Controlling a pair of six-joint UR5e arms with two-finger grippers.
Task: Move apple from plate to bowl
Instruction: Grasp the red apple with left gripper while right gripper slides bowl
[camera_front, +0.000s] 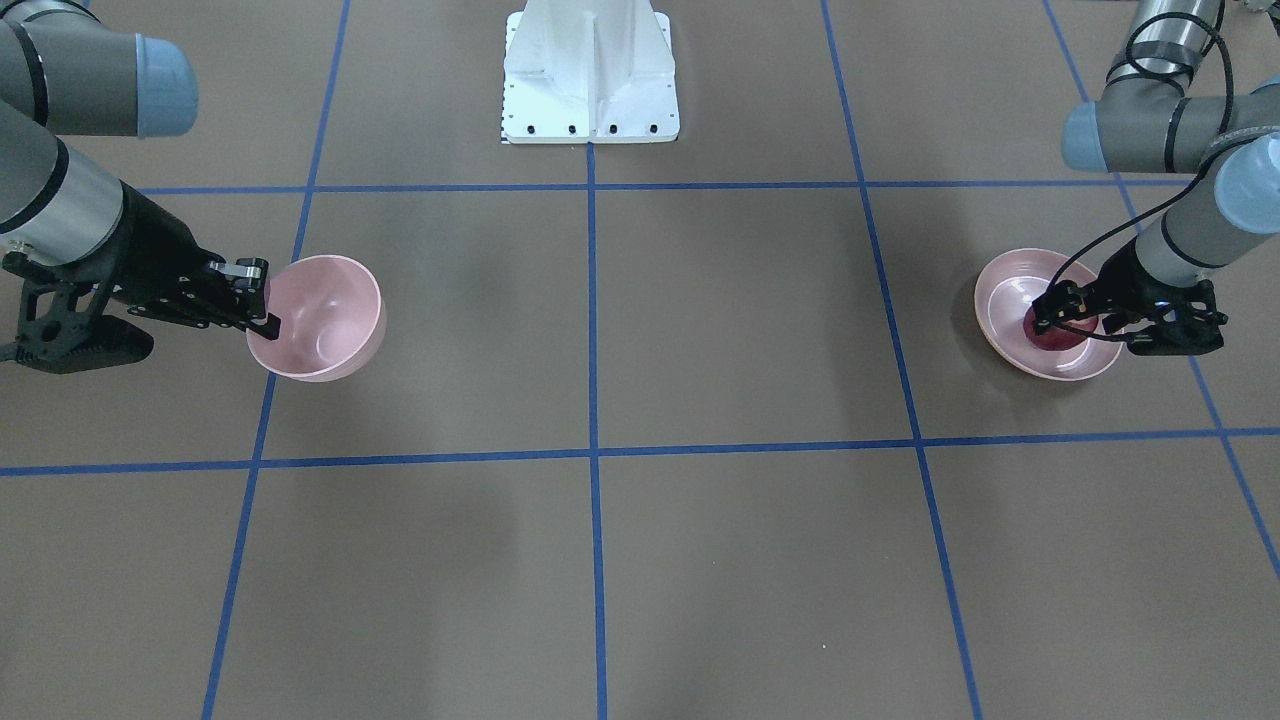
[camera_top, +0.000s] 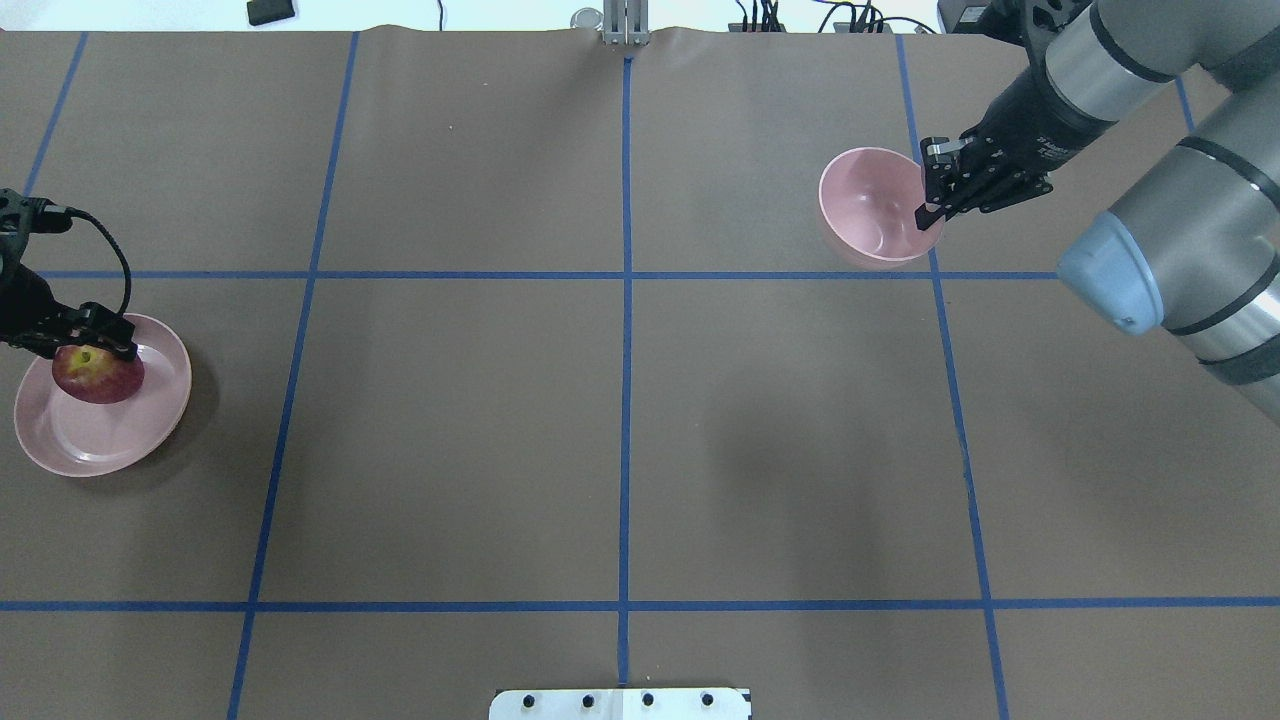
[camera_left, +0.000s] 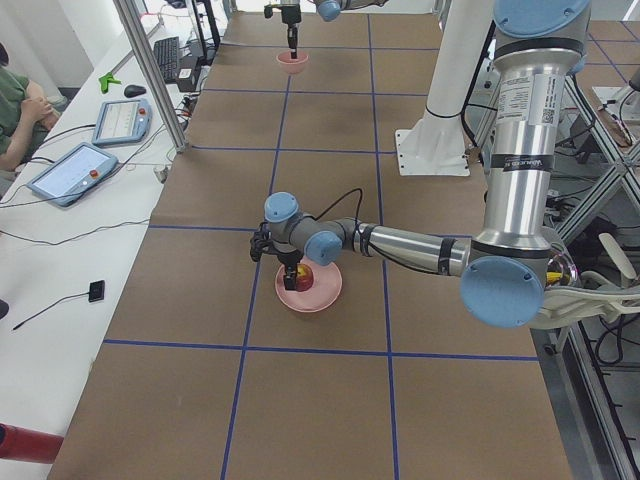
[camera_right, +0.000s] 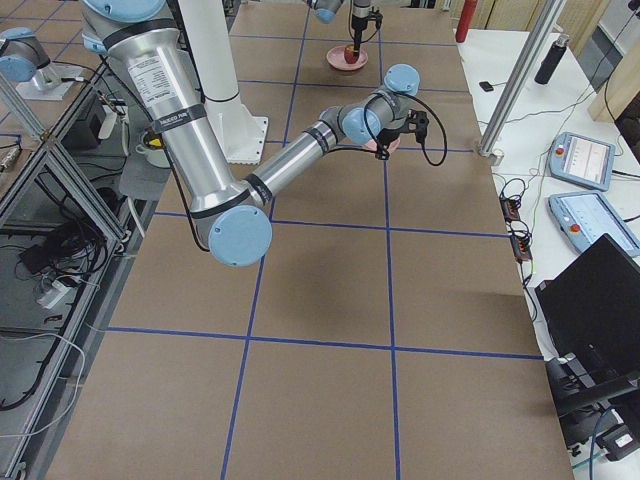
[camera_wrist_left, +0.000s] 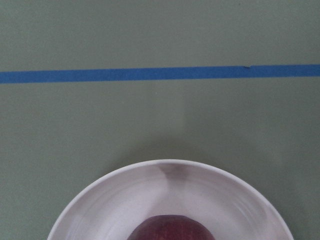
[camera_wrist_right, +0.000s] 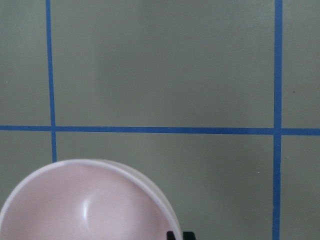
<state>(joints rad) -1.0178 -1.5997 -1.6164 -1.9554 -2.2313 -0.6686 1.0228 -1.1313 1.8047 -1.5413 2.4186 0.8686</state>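
The dark-red apple (camera_top: 98, 378) lies on the wide pale-pink plate (camera_top: 150, 410) at the table's left end. My left gripper (camera_top: 95, 342) is down over the apple with a finger on each side, still open. In the front view the apple (camera_front: 1055, 337) sits under this gripper (camera_front: 1065, 312) on the plate (camera_front: 1010, 290). The left wrist view shows the apple's top (camera_wrist_left: 171, 227) and the plate's rim (camera_wrist_left: 170, 164). My right gripper (camera_top: 932, 205) pinches the near rim of the small deep pink bowl (camera_top: 872, 205), which looks slightly tilted in the front view (camera_front: 325, 315).
Brown table cover with blue tape grid lines (camera_top: 625, 275). The white robot base (camera_front: 590, 75) stands at the table's middle edge. Operator tablets (camera_left: 85, 172) and a post (camera_left: 150, 75) line the far side. A wide stretch of table separates plate and bowl.
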